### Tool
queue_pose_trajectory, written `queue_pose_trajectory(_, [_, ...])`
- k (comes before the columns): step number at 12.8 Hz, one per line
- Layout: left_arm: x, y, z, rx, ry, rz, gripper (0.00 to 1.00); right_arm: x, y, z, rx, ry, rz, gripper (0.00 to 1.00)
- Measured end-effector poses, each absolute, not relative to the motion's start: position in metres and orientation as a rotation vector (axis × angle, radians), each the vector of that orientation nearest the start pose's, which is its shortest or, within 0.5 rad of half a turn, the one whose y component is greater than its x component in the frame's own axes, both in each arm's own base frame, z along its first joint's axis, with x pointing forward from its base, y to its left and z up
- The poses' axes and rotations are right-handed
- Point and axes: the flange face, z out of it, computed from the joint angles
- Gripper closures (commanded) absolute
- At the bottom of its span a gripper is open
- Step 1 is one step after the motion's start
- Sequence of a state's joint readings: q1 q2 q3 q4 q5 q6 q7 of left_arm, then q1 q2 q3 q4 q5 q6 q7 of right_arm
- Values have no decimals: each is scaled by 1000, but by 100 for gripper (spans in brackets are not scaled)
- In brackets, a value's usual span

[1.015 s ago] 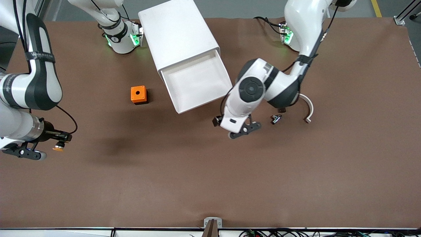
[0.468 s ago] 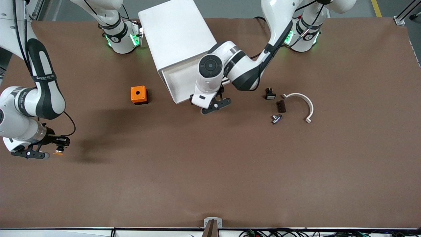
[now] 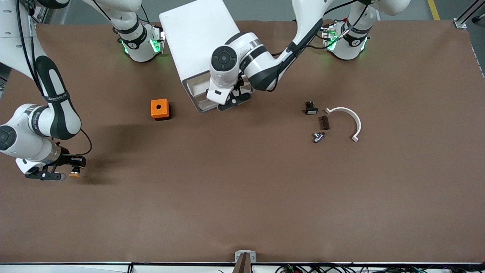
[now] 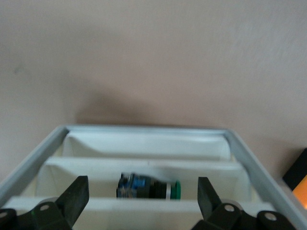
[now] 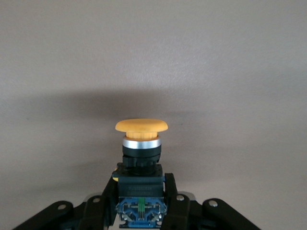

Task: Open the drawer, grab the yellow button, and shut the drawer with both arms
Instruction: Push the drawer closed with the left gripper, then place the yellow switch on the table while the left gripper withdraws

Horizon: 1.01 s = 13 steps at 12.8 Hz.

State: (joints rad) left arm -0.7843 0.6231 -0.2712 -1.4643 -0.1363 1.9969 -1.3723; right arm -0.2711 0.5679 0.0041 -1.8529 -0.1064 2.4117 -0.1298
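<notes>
The white cabinet (image 3: 201,41) stands near the arms' bases. Its top drawer (image 3: 199,107) is pushed in. My left gripper (image 3: 232,101) is open at the drawer's front edge. In the left wrist view its fingers (image 4: 76,199) stand wide apart over the white drawer rim (image 4: 144,129). My right gripper (image 3: 57,174) hangs low over the table at the right arm's end, shut on the button (image 3: 74,173). In the right wrist view the gripper (image 5: 140,203) clamps the black-and-blue body, and the orange cap (image 5: 141,126) points away from it.
A green-capped button (image 4: 148,188) lies inside the cabinet's drawers, between my left fingers. An orange cube with a hole (image 3: 159,109) sits beside the cabinet. Toward the left arm's end lie a small black part (image 3: 310,109), a dark block (image 3: 324,122), a metal piece (image 3: 318,136) and a white curved strip (image 3: 350,119).
My left gripper has moved from the open table to the drawer's front, and the drawer has slid all the way into the cabinet. My right gripper has come lower with the button.
</notes>
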Motion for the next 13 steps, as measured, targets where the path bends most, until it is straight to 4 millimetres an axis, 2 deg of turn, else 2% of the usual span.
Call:
queue_pose_trajectory(2, [351, -609, 320, -3053, -665, 461, 0, 619, -170, 206, -3202, 55, 24, 100])
queue_pose_trajectory(3, [348, -611, 320, -3045, -686, 458, 0, 620, -170, 203, -3202, 40, 21, 93])
queue_pose_trajectory(4, [348, -610, 320, -3038, -707, 454, 0, 620, -170, 201, -3202, 33, 18, 18])
queue_pose_trajectory(5, [349, -610, 319, -3029, -728, 450, 0, 620, -169, 200, -3201, 29, 16, 0])
queue_pose_trajectory(7, [361, -603, 320, -3016, -778, 403, 0, 620, -169, 199, -3200, 24, 19, 0])
queue_pose_trajectory(8, [381, -591, 325, -3013, -806, 315, 0, 620, -168, 198, -3200, 21, 21, 0])
queue_pose_trajectory(9, [408, -573, 332, -3009, -836, 221, 0, 620, -167, 197, -3199, 17, 23, 0])
queue_pose_trajectory(11, [473, -522, 349, -2991, -910, 64, 0, 622, -165, 200, -3197, 8, 20, 0])
queue_pose_trajectory(13, [538, -460, 369, -3008, -911, -14, 0, 631, -157, 224, -3193, -9, 40, 0])
